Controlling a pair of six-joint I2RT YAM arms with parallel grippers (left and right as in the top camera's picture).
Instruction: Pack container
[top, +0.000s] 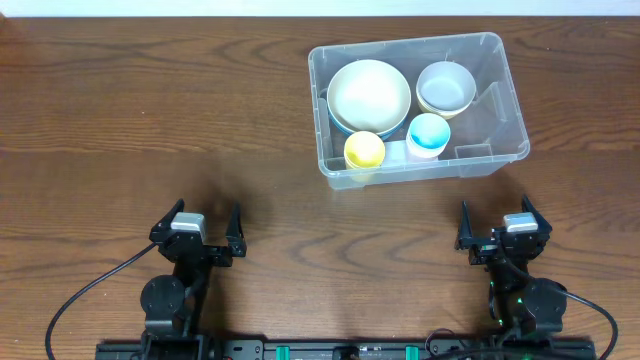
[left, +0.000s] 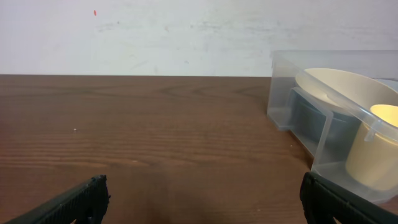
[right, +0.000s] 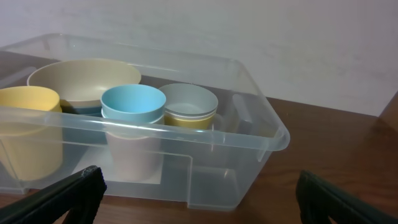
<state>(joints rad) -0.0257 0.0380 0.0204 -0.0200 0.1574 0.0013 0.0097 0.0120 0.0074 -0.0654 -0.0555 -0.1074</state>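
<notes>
The clear plastic container stands at the back right of the table. Inside it are a large cream bowl stacked on a blue one, a smaller white bowl, a yellow cup and a light blue cup. The container also shows in the left wrist view and the right wrist view. My left gripper is open and empty near the front left. My right gripper is open and empty, in front of the container's right end.
The brown wooden table runs bare to the left of the container. A white wall stands behind the table. Black cables loop from the arm bases at the front edge.
</notes>
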